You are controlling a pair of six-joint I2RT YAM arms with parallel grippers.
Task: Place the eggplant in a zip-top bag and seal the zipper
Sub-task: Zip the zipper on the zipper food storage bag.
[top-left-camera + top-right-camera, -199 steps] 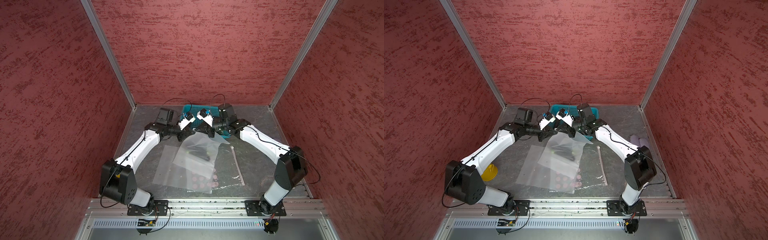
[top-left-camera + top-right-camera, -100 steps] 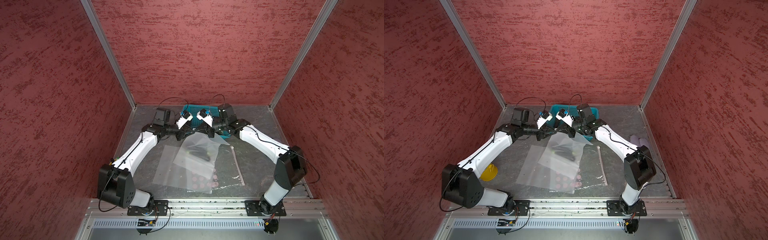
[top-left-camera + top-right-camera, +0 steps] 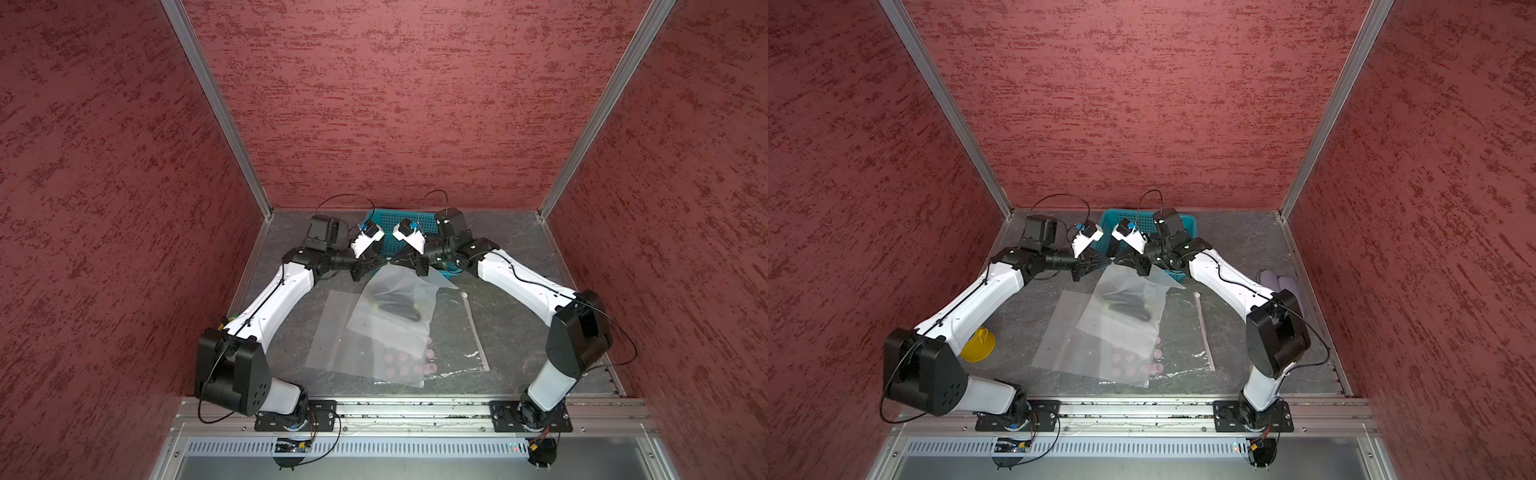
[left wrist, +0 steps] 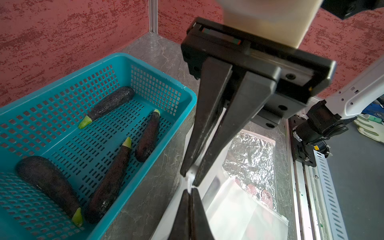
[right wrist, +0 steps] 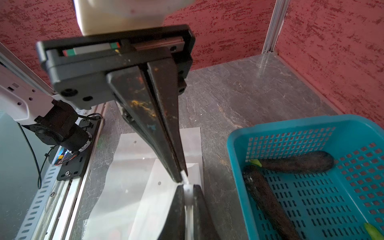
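Observation:
A clear zip-top bag (image 3: pixel 395 332) (image 3: pixel 1121 332) lies mid-table with its far edge lifted. A dark eggplant (image 3: pixel 395 306) (image 3: pixel 1127 306) shows through the bag, inside it. My left gripper (image 3: pixel 379 263) (image 3: pixel 1106 263) (image 4: pixel 190 190) and right gripper (image 3: pixel 392 261) (image 3: pixel 1118 262) (image 5: pixel 188 187) meet tip to tip at that raised edge, in front of the basket. Each is shut on the white zipper strip (image 5: pixel 188 190). In the left wrist view the right gripper's fingers (image 4: pixel 207 128) pinch the strip just beyond mine.
A teal basket (image 3: pixel 376 214) (image 4: pixel 187 97) (image 5: pixel 232 145) with several eggplants stands at the back wall behind the grippers. More flat bags (image 3: pixel 332 345) lie beneath, one holding pink round pieces (image 3: pixel 399 361). A yellow object (image 3: pixel 978 345) sits near the left arm, and lavender objects (image 3: pixel 1277 282) by the right wall.
My left gripper drew back a little from the bag's raised edge, then shut on it beside the right gripper. The right arm and the bag held still.

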